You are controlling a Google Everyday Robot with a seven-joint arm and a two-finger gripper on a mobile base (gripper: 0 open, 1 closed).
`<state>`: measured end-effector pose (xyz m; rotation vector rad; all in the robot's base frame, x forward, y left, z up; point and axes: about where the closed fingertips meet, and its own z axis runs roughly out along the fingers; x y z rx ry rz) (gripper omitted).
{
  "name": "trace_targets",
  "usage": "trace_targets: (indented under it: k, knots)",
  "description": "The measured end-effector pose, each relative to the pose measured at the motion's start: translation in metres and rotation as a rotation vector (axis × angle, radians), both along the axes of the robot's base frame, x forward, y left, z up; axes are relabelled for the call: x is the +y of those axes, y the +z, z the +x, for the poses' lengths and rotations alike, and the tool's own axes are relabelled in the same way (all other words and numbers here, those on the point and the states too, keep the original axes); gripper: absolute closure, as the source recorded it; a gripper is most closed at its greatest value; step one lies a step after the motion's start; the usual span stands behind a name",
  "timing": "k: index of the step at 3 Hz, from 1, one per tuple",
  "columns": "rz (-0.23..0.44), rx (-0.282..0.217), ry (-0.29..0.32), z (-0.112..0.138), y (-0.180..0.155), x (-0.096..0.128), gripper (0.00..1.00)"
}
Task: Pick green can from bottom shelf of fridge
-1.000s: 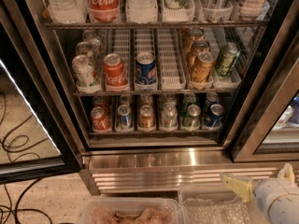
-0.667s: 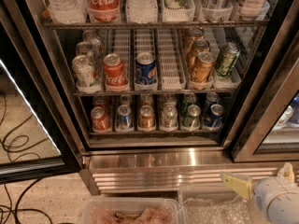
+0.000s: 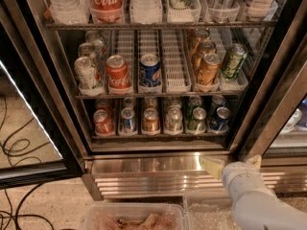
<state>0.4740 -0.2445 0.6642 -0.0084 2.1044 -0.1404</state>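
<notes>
The fridge (image 3: 158, 169) stands open, its top rack cut off. The green can (image 3: 196, 119) stands at the front of the bottom shelf (image 3: 158, 136), second lane from the right, its label unreadable. Above, a red can (image 3: 118, 74) reads "Coca-Cola", beside what looks like a Pepsi can (image 3: 150, 71). The pincer (image 3: 232, 163) sits low right, against the steel base. It is open.

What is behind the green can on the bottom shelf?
Behind the green can stands a second can, also green; anything deeper is hidden. The hand hovers low, outside the fridge.

Hand (image 3: 232, 165) low at right, fingers (image 3: 211, 166) apart.
</notes>
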Motion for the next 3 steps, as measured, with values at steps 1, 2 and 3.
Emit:
trace_targets:
  k: [1,2,3]
  knots:
    - [-0.001,-0.023,-0.085,0.0005,0.0011,-0.0186,0.00]
    - [-0.002,-0.023,-0.085,0.0006,0.0015,-0.0184,0.00]
    - [-0.012,-0.039,-0.089,0.0083,0.0031,-0.0125,0.00]
